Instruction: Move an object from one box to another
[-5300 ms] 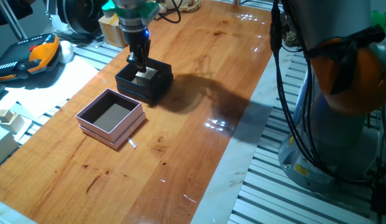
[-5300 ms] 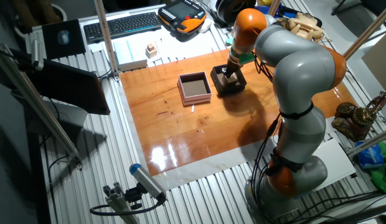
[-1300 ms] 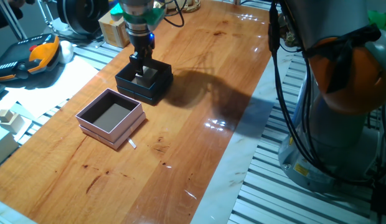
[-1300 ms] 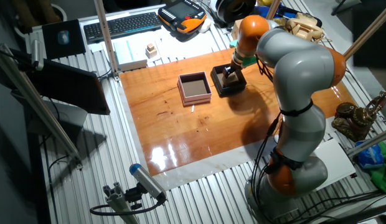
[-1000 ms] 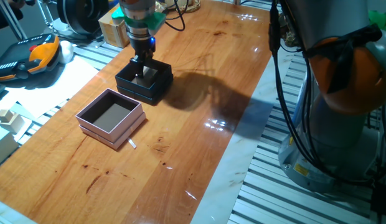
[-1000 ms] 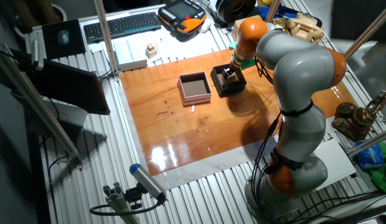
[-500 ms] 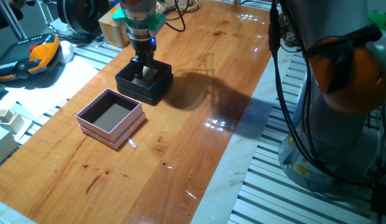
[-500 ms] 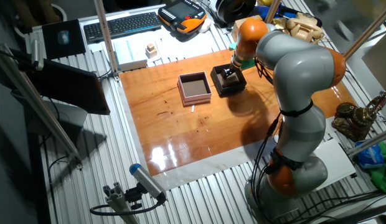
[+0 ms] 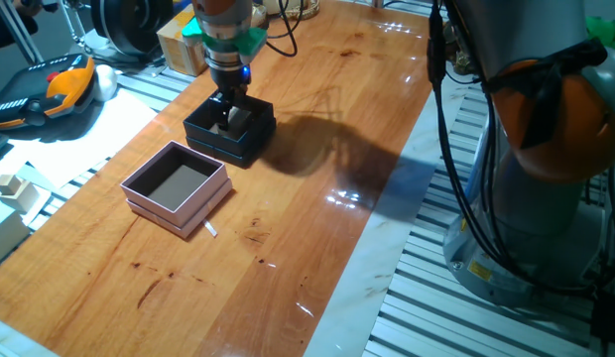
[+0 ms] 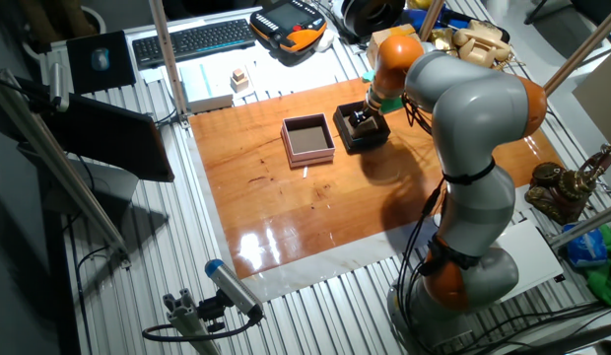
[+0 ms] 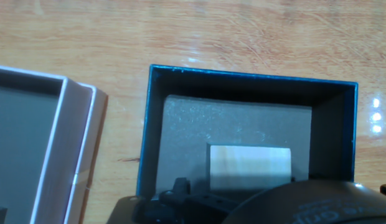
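The black box (image 9: 250, 139) stands just right of the pink box on the wooden table, also seen from the other side (image 10: 357, 141). My gripper (image 9: 226, 111) reaches down into it (image 10: 362, 116). The hand view looks straight into the black box (image 11: 146, 124), where the pale wooden cube (image 11: 249, 165) lies on the grey floor just ahead of the hand's dark body. My fingertips do not show there, but they are fully open. The pink box (image 9: 154, 203) sits close beside the black one (image 10: 307, 153), with its dark inside bare (image 11: 78, 155).
A small white scrap (image 9: 210, 229) lies on the table beside the pink box. Two pale wooden blocks (image 9: 10, 185) rest off the table's left edge. An orange pendant (image 9: 60, 84) and a keyboard (image 10: 192, 39) lie beyond the table. The arm's base (image 9: 546, 149) rises at the right.
Over the last second the hand has crept slightly right and lower into the black box. The cube and both boxes have stayed put.
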`<state>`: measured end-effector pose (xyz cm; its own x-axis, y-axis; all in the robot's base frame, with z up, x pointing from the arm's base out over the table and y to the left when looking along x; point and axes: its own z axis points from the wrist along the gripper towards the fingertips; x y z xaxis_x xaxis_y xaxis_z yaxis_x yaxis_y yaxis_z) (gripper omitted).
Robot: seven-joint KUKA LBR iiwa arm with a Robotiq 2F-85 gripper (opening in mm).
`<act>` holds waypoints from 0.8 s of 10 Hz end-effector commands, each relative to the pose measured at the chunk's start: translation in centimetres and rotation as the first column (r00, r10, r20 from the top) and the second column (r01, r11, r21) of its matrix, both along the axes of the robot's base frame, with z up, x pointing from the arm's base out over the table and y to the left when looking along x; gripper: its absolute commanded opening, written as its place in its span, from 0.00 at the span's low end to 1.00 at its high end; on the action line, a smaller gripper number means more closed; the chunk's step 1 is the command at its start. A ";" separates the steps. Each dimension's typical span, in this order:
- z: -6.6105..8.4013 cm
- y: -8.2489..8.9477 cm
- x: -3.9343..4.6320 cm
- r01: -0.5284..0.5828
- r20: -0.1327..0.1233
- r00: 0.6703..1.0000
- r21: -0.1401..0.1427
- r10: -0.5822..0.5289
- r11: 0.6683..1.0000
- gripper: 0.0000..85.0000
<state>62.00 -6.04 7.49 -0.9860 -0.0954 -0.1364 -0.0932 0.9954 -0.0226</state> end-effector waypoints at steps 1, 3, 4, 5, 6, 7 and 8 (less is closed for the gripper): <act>-0.1 0.0 -0.01 0.000 0.000 1.000 0.001 0.000 1.000 1.00; -0.4 -0.1 0.04 0.000 0.000 1.000 0.001 0.000 1.000 1.00; -0.6 -0.1 0.05 0.002 0.002 1.000 0.001 -0.002 1.000 1.00; -0.6 0.0 0.04 0.002 0.002 1.000 0.001 -0.002 1.000 0.80; -0.7 0.0 0.05 -0.006 0.000 1.000 -0.002 0.006 1.000 0.80; -0.7 0.0 0.06 -0.009 0.000 1.000 0.000 0.009 1.000 0.80; -0.8 0.0 0.07 -0.011 -0.002 1.000 -0.001 0.011 1.000 0.80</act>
